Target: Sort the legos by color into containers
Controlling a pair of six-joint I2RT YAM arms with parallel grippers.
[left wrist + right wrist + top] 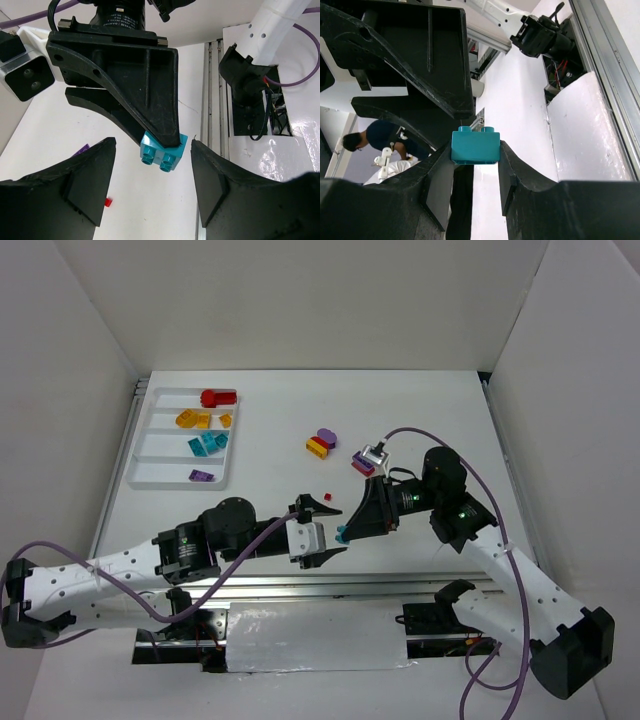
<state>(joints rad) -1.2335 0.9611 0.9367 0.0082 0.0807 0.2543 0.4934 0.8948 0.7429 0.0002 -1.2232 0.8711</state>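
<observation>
The right fingers point(437, 185) grip a teal brick point(475, 146) above the desk point(420, 410), near its front edge. The left fingers point(90, 175) stand open on either side of the brick, not touching it. The white tray point(145, 430) lies well apart, at the desk's far left.

Left arm point(130, 562) reaches toward three o'clock, right arm point(512, 578) toward nine. Right gripper point(475, 161) clamps a teal lego point(475, 146); left gripper point(152, 150) holds parted jaws flanking it.
</observation>
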